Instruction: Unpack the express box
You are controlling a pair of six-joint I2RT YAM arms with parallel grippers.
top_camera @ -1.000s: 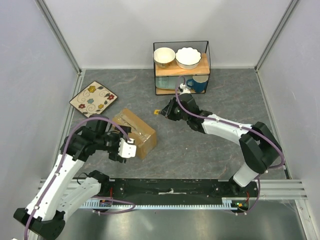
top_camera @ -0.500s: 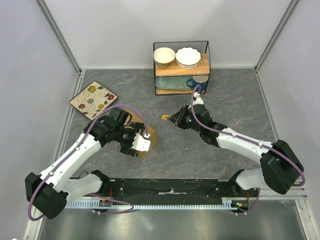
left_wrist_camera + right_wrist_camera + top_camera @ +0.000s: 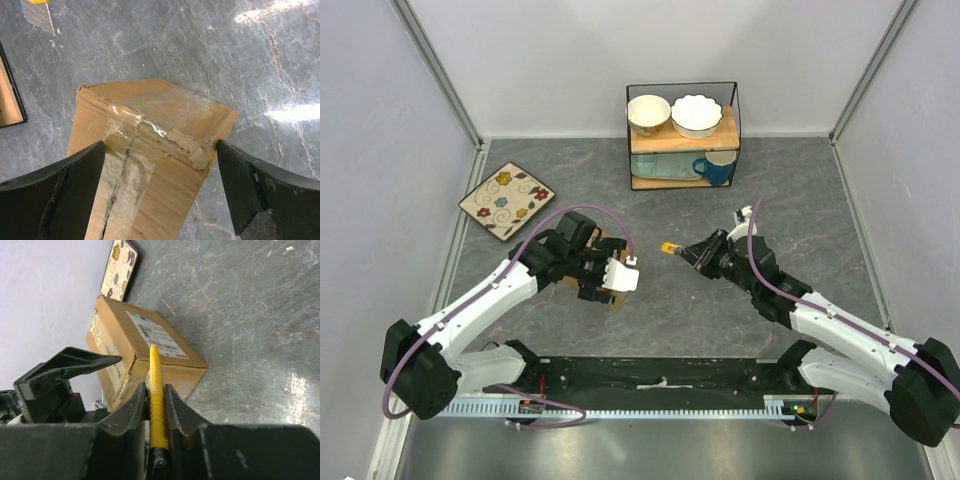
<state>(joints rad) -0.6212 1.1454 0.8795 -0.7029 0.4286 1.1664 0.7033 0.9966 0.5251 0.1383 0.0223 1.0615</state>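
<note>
Top external view: the express box (image 3: 612,298) sits on the grey desk (image 3: 790,190) left of centre, almost wholly covered by the left arm's wrist, so only brown slivers of it show around the arm. The left fingers (image 3: 75,185) stand wide apart and straddle one end of the box, one on each side; from the left wrist view the right-hand finger tip lies just at the box's corner, but whether either finger touches the cardboard cannot be told. That view also shows clear tape along the box's top seam, wrinkled, with a torn scrap of brown tape at the near corner. The right fingers (image 3: 132,410) are clamped on a yellow utility knife (image 3: 155,382), which sticks out past their tips and points toward the box. In the overhead picture the knife is near the box's right side but apart from it, with bare desk between. From the right wrist view the box's side facing the knife carries a white label. A flowered plate (image 3: 506,198) lies on the desk beyond the box, toward the left wall. At the back of the desk stands a wire rack (image 3: 735,110) holding two bowls (image 3: 648,113) on its top board and a blue mug (image 3: 716,168) below.
</note>
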